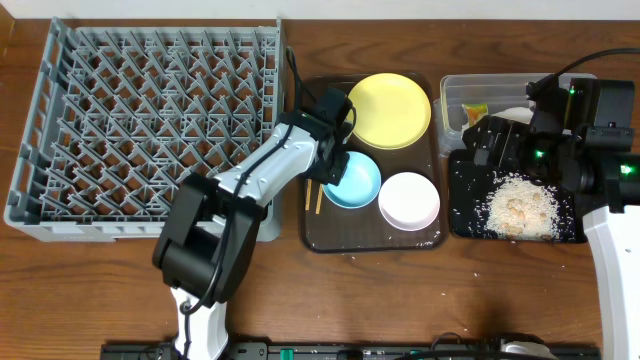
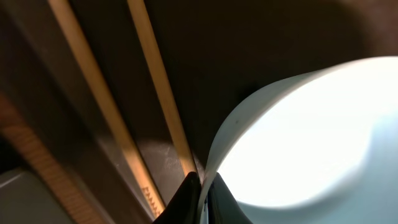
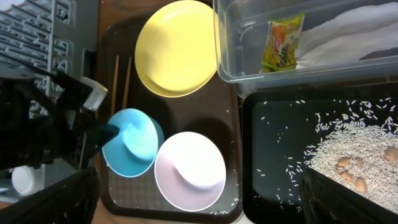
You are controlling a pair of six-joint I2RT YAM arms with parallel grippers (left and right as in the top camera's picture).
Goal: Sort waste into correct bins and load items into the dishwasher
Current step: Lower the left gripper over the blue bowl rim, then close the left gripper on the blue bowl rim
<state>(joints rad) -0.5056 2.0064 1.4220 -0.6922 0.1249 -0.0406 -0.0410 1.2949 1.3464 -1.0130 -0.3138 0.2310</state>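
Observation:
My left gripper (image 1: 333, 168) is shut on the rim of the light blue bowl (image 1: 358, 182), which sits in the brown tray; the left wrist view shows the jaws (image 2: 202, 186) pinching the rim (image 2: 311, 137) beside the chopsticks (image 2: 155, 81). The yellow plate (image 1: 388, 108) and white bowl (image 1: 408, 200) lie in the same tray. My right gripper (image 3: 208, 199) is open and empty above the black tray (image 1: 462, 200), which holds the rice scraps (image 1: 520, 208). The clear tub (image 1: 452, 100) holds the wrapper (image 3: 283, 43) and the napkin (image 3: 348, 34). The grey dish rack (image 1: 60, 120) stands at the left. I cannot identify the cup.
The dark brown serving tray (image 1: 330, 238) lies between the rack and the bins, with stray rice grains at its front right corner. A small white round object (image 3: 22, 180) shows partly behind the left arm.

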